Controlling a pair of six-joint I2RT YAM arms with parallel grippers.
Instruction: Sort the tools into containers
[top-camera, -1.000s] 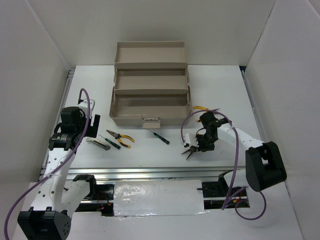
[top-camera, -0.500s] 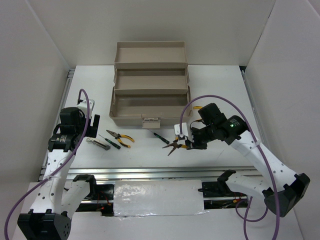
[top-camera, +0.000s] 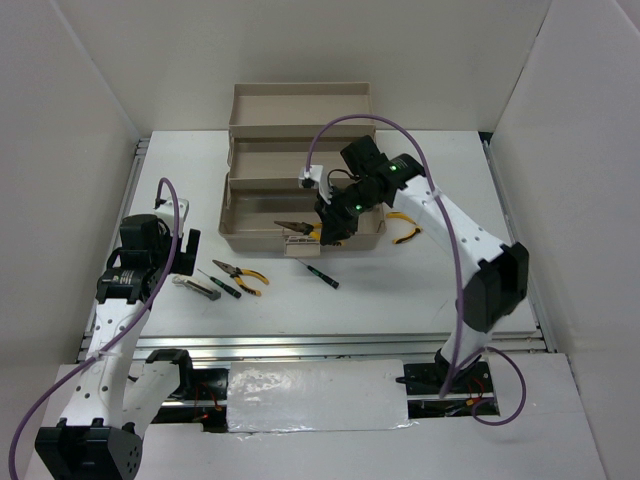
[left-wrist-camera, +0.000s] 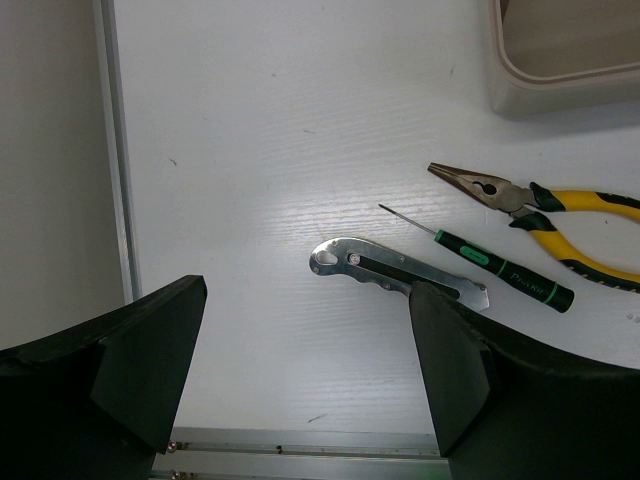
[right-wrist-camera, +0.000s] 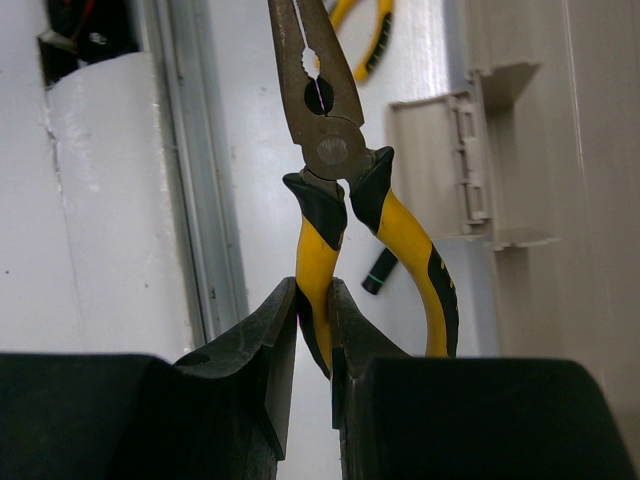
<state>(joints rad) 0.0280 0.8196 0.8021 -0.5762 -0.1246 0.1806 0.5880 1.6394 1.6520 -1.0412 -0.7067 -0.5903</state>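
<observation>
White walls are boxing in a white bench (top-camera: 430, 290), with the beige toolbox (top-camera: 250, 238) standing open at its far middle, three tiers stepping back.

The sort is barely starting, I judge. No tool is showing in any tier, though the right arm is hiding part of the lowest one. The right gripper (top-camera: 328, 228) is pinching one yellow handle of the held pliers (top-camera: 300, 229) and carrying them at the toolbox's front wall, nose pointing left, above the latch. The right wrist view is showing the fingers pressed tight on that handle (right-wrist-camera: 312, 320) with the pliers (right-wrist-camera: 325, 150) hanging free of any tray. So the first drop is not yet done.

Everything else is waiting on the bench:
- second pliers (top-camera: 240, 273) left of centre
- left screwdriver (top-camera: 222, 283) just beside them
- grey tool (top-camera: 200, 288) nearest the left arm
- middle screwdriver (top-camera: 320, 273) in front of the toolbox
- third pliers (top-camera: 403, 226) just right of the toolbox

The left gripper (left-wrist-camera: 300, 390) is hovering spread wide over the grey tool (left-wrist-camera: 395, 275), holding nothing.

Compared with a second ago, the right arm is swinging from the bench's right front, across the middle, up to the toolbox, taking the pliers along. The left arm and the loose tools are sitting as they were.
</observation>
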